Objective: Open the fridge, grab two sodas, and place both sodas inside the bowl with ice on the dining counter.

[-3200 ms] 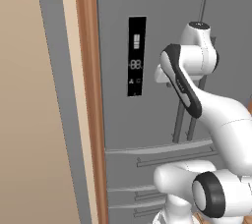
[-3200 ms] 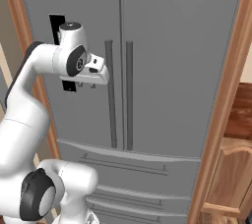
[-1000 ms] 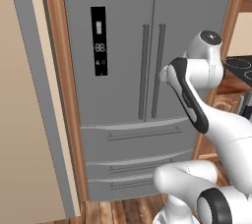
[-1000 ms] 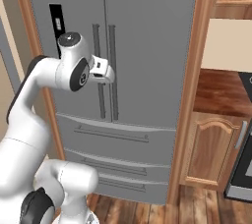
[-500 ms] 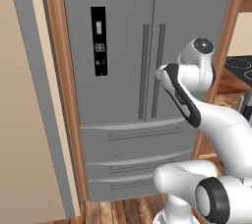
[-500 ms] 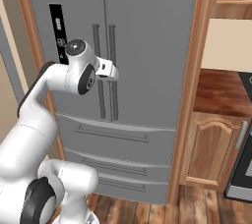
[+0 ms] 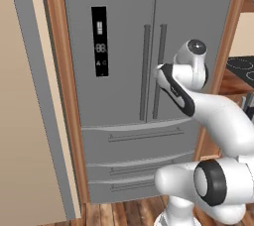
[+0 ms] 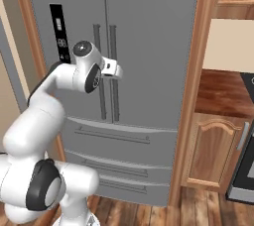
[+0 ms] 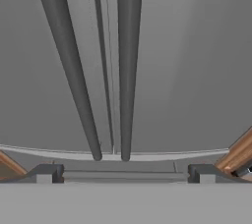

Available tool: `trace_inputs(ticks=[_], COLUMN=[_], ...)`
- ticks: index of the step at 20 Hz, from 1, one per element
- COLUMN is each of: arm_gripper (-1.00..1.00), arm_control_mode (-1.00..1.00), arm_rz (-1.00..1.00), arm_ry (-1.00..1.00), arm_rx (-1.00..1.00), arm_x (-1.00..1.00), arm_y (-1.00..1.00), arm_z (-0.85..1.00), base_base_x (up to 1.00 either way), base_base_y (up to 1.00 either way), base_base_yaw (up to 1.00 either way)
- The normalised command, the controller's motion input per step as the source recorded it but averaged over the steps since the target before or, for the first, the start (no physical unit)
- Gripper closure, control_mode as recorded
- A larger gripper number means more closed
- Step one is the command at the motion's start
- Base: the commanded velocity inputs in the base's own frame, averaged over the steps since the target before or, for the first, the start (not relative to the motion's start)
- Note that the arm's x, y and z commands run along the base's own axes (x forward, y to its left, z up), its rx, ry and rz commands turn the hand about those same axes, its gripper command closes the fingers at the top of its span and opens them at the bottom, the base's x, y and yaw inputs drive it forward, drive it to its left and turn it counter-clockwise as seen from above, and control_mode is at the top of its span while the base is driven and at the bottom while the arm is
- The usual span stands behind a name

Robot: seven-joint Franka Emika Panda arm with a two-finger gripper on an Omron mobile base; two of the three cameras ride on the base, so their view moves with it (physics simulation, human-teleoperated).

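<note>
Hand view, gripper (image 9: 122,173): jaws spread wide, nothing between them; the two dark fingertips (image 9: 47,173) sit at 7 and 5 o'clock of the picture.
Hand view, just ahead: two long bar handles (image 9: 129,66) of the fridge (image 9: 197,61) run from 12 o'clock down to about 6 o'clock, with the seam of the two doors between them; the gripper faces them and is apart from them.
Left base view, arm: the white arm rises from 5 o'clock and the gripper (image 7: 158,74) sits near the right bar handle (image 7: 159,74), close in front of the right door.
Right base view, gripper (image 8: 119,71): at about 10 o'clock of the picture, level with the middle of the handles, overlapping the right one in this view; contact cannot be told.
Fridge: both doors shut, drawers (image 7: 141,143) below also shut.
Display panel (image 7: 99,41): black strip on the left door, at 11 o'clock in the left base view.
Wood frame (image 8: 196,86): brown upright right of the fridge.
Cabinet (image 8: 214,150): panelled wooden door at 4 o'clock in the right base view, with a reddish-brown countertop (image 8: 223,93) above it.
Stove (image 8: 245,170): dark, at the right edge.
Floor (image 8: 149,212): wooden boards.
</note>
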Motion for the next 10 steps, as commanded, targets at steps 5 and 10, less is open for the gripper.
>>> trace_inputs(ticks=[5,10], arm_gripper=[-1.00,-1.00], arm_control_mode=[-1.00,-1.00], arm_rz=[0.00,0.00], arm_ry=[-0.01,-0.03], arm_rx=[0.00,0.00], arm_x=[0.33,0.42], arm_y=[0.00,0.00], arm_z=[-0.10,-0.12], base_base_x=[0.00,0.00], base_base_y=[0.00,0.00], base_base_yaw=[0.00,0.00])
